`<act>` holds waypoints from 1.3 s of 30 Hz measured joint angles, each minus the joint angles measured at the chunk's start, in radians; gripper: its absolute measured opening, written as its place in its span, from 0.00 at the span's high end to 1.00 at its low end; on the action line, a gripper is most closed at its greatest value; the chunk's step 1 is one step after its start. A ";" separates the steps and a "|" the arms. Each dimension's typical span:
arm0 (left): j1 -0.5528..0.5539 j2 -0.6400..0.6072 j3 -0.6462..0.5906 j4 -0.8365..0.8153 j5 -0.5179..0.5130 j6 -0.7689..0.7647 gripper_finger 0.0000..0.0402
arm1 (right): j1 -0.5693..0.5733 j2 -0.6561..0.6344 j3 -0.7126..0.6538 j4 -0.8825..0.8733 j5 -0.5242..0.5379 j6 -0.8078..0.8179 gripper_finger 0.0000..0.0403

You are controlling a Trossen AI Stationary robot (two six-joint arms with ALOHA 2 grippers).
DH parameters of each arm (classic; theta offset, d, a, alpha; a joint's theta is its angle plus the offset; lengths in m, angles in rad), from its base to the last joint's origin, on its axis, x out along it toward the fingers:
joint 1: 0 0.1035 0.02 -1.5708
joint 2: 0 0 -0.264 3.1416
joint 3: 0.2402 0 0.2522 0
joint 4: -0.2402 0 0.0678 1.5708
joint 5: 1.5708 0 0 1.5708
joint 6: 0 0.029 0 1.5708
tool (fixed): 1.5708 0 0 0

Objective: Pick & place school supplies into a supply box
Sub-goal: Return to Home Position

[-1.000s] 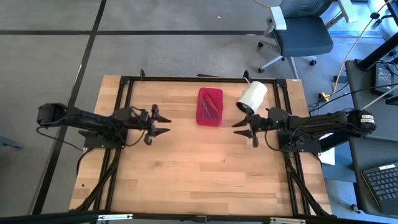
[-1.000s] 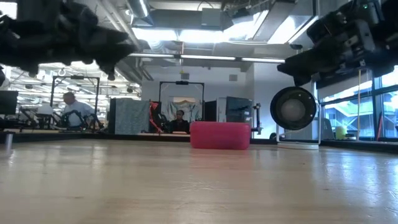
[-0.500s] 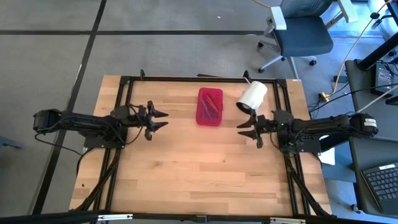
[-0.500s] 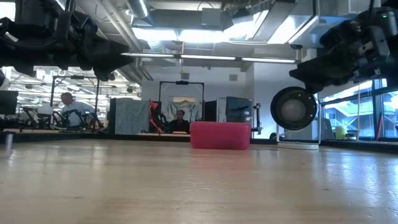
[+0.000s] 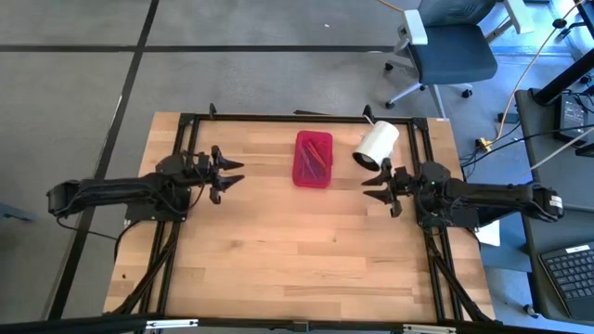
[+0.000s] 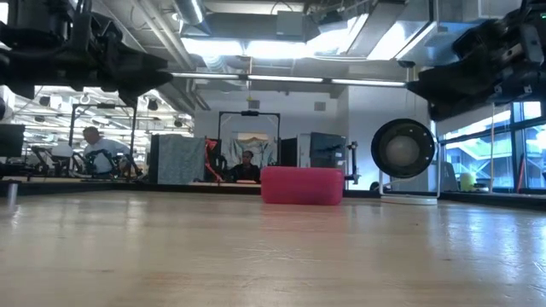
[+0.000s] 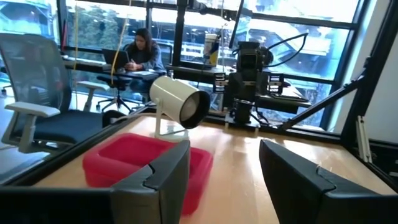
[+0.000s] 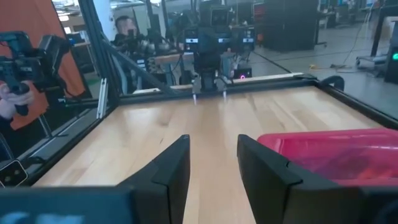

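Near the far edge of the wooden surface (image 5: pixel 278 250), about midway across, one supply box (image 5: pixel 313 159) is recorded lying flat, long axis running from far edge to near edge; thin school supplies (image 5: pixel 317 156) are glimpsed through the red plastic, too small to be counted. One white lamp (image 5: pixel 376 144) is noted near it on the right arm's side. Two hands are counted, left hand (image 5: pixel 236 173) and right hand (image 5: pixel 369 189), each held off to its own side of the box, fingers spread, nothing gripped.

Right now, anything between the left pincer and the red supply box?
Nothing, only bare tabletop between left pincer and red supply box, seen in the high view.
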 joint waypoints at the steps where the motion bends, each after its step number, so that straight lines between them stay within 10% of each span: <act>1: 0.002 -0.022 0.000 -0.019 0.000 0.000 0.54 | -0.002 -0.021 0.000 -0.017 0.000 0.000 0.66; 23: 0.069 -0.386 0.000 -0.327 -0.010 0.019 0.53 | -0.021 -0.482 0.000 -0.363 -0.002 -0.012 0.66; 39: 0.072 -0.478 0.009 -0.455 -0.014 0.009 0.53 | -0.040 -0.478 0.001 -0.408 0.035 -0.021 0.66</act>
